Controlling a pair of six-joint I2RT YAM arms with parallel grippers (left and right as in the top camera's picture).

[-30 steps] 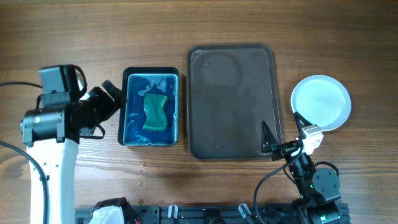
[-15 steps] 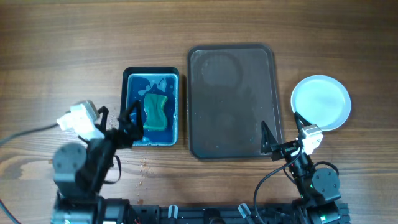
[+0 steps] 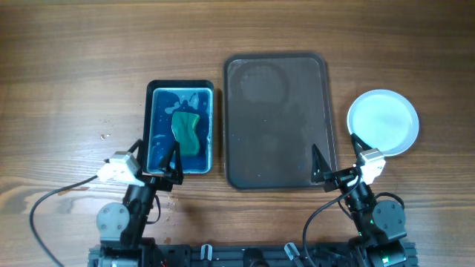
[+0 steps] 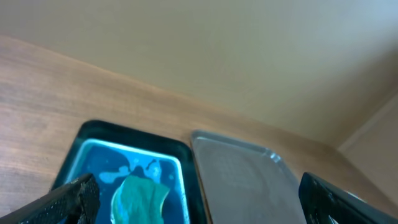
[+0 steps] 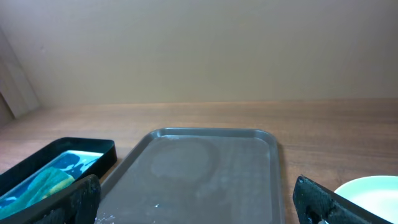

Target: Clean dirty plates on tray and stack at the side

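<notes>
Sitting just beyond the spread right tool (image 3: 335,145), beside the tray (image 3: 276,119), the plates (image 3: 383,122); left tool (image 3: 156,150) spread too.

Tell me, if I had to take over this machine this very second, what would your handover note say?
The left gripper is open and empty, at the near edge of the black tray of blue liquid, where the green sponge lies.
The right gripper is open and empty, by the near right corner of the brown tray.
The brown tray has no plates on it, only faint marks.
The plates sit on the table right of it, looking white; their number cannot be told from above.
Left: apparently nothing; check the stack.
</notes>
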